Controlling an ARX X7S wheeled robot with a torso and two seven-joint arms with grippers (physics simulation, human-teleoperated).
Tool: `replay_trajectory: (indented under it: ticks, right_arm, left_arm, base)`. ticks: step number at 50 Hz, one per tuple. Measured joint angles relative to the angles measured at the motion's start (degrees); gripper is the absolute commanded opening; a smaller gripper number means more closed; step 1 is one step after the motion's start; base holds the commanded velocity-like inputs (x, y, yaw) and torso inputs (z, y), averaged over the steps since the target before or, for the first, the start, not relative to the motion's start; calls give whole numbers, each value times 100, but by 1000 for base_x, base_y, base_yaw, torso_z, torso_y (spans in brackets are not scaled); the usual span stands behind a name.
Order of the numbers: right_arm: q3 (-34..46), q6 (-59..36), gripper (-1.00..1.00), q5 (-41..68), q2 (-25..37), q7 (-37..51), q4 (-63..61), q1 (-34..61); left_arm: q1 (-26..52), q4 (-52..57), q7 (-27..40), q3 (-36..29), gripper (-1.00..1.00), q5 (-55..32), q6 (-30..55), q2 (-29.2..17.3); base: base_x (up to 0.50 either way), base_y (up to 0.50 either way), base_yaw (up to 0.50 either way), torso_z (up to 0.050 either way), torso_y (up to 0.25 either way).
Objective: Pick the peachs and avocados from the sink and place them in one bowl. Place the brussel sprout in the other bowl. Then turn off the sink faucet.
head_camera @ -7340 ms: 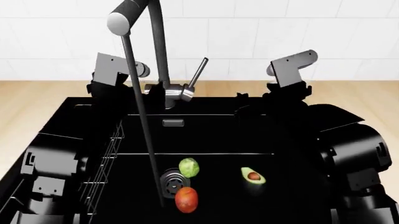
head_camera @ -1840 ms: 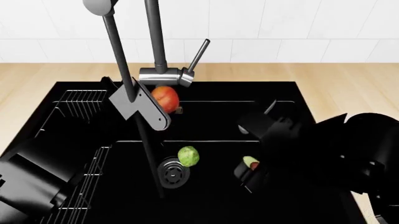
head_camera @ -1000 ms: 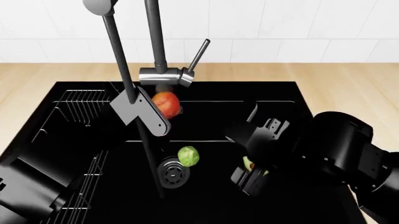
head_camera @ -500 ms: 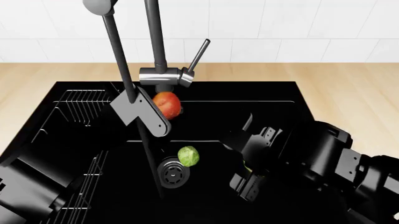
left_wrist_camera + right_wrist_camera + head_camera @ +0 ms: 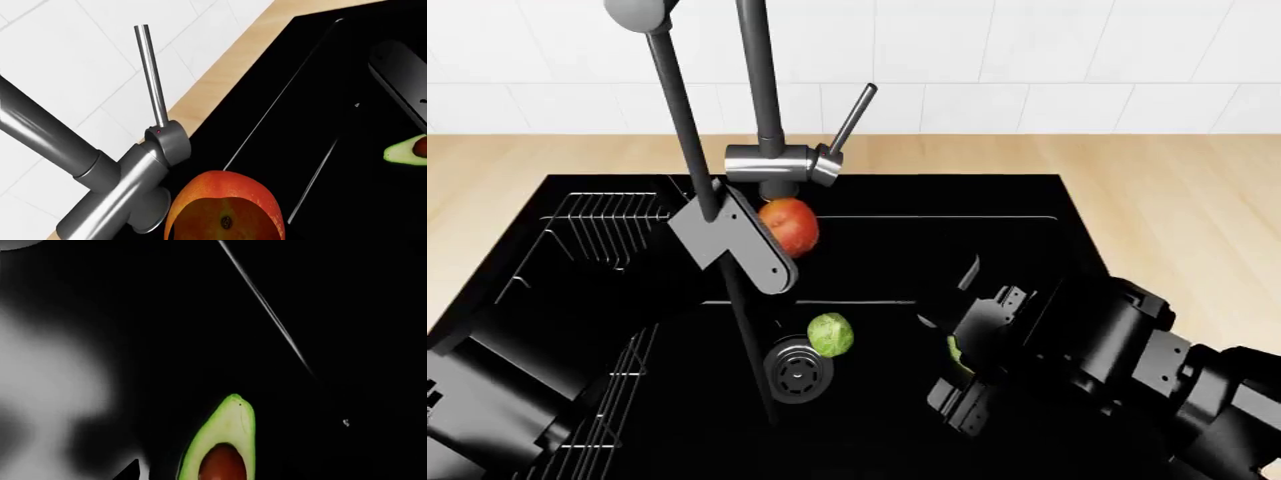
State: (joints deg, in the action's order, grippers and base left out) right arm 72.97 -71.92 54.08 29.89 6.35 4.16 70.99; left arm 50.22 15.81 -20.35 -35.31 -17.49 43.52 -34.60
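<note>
Red-orange peach (image 5: pixel 789 226), smooth and round, held in the left gripper (image 5: pixel 777 240) just below the sink faucet (image 5: pixel 781 162) body; likely slippery, bruisable, best squeezed across its middle. Halved avocado (image 5: pixel 223 450), green-fleshed with a brown pit, right of the faucet; right gripper (image 5: pixel 968 375) over it, closure indiscernible.
</note>
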Motion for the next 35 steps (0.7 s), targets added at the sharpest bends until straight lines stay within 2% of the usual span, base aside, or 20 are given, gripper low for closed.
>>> replay_trajectory:
  ticks: [30,31,35]
  right_arm:
    - [233,421,100,-257,-109,-290,698,-210]
    - [246,431,-100,-267,-115,-303,729,-219]
    - [276,458,-100,-251,-142,-329,836,-190]
  left_arm:
    - [-16,37,34,-31,-100,-31,49,2]
    - [-18,38,36,-32,-100,-32,49,1]
    - [-24,44,42,-35,-100,-34,53,-3]
  base:
    - [0,0,0,0,0]
    - [0,0,0,0,0]
    - [0,0,0,0,0]
